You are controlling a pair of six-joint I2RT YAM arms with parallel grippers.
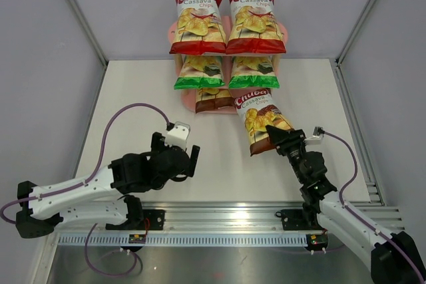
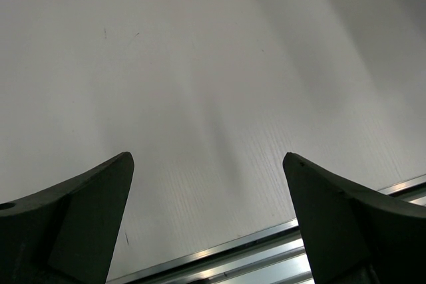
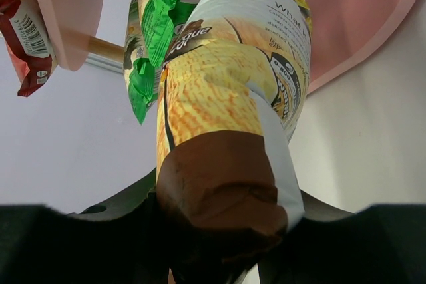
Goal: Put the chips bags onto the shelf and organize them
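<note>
Shelf [image 1: 188, 102]: a pink three-tier unit is seen at the far edge of the table [image 1: 133, 91], with bags on every tier.
Top tier: two red chips bags are laid side by side, the left one [image 1: 198, 23] and the right one [image 1: 255, 21], with edges touching at the middle.
Middle tier: two green bags are set side by side, left [image 1: 200, 72] and right [image 1: 253, 71].
Bottom tier: one dark brown bag [image 1: 214, 98] is seen in the left half, partly hidden under the green bag above it.
Sixth bag: the second brown bag [image 1: 261, 121] is held tilted in front of the shelf's right half, its top end pointed at the bottom tier. Whether that end rests on the board cannot be told.
Right gripper [image 1: 278, 138]: the fingers are pinched on the lower brown end of the sixth bag, as is shown in the wrist view.
Left gripper [image 2: 206, 157]: the fingers are spread wide with nothing between them, high over bare table, well apart from the shelf and from every bag.
</note>
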